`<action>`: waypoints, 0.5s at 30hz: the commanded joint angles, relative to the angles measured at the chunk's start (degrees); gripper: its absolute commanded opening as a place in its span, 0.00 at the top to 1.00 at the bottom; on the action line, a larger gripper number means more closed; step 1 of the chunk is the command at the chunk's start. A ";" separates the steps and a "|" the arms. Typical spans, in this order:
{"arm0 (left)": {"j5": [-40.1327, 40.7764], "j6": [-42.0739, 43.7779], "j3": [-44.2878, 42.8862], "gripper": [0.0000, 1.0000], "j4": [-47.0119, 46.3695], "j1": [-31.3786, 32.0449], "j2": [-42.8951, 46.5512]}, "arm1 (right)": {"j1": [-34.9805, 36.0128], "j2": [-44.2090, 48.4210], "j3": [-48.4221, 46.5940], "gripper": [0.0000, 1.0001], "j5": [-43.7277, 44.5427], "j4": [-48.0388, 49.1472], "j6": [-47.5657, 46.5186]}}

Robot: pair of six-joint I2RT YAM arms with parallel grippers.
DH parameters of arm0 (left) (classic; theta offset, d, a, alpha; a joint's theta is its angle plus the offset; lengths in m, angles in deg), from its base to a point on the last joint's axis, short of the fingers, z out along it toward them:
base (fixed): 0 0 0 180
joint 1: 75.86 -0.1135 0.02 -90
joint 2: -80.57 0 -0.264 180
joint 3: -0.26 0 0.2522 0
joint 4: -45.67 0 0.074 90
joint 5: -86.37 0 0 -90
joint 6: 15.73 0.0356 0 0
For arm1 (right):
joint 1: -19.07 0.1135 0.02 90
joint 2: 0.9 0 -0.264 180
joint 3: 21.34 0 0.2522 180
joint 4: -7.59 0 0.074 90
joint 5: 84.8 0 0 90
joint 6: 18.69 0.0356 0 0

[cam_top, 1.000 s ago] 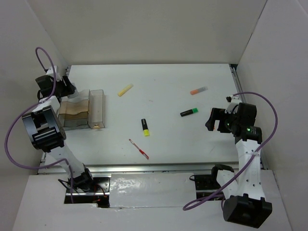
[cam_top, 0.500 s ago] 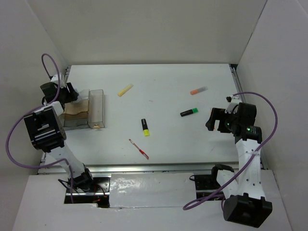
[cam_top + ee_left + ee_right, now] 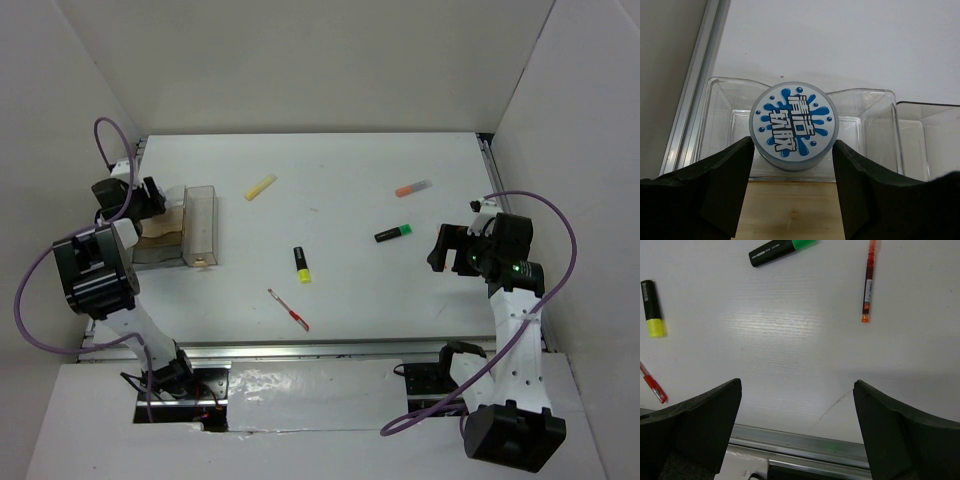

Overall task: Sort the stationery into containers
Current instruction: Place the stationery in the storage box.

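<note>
A round grey tub (image 3: 794, 125) with a blue splash label sits between my left gripper's (image 3: 793, 147) fingers, which are open at its sides. It stands in the clear compartmented container (image 3: 875, 130), (image 3: 200, 225) at the table's left edge, where the top view shows the left gripper (image 3: 148, 200). On the table lie a yellow highlighter (image 3: 261, 187), an orange pen (image 3: 412, 187), a green highlighter (image 3: 395, 233), a black-and-yellow highlighter (image 3: 301, 265) and a red pen (image 3: 288, 309). My right gripper (image 3: 440, 250), (image 3: 797, 390) hovers open and holds nothing, near the green highlighter (image 3: 782, 250) and orange pen (image 3: 868, 282).
A wooden tray (image 3: 160, 232) stands beside the clear container, its surface (image 3: 790, 210) below my left fingers. Metal rails run along the table's left edge (image 3: 700, 85) and near edge (image 3: 805, 445). White walls enclose the table on three sides.
My left gripper has moved toward the near side and a little right, over the containers, with the tub between its open fingers. The right arm and the loose stationery have not moved.
</note>
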 commanded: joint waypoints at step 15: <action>-13.23 6.11 -6.90 0.22 20.86 4.26 23.91 | -0.29 1.63 -0.18 0.01 -0.38 2.29 0.08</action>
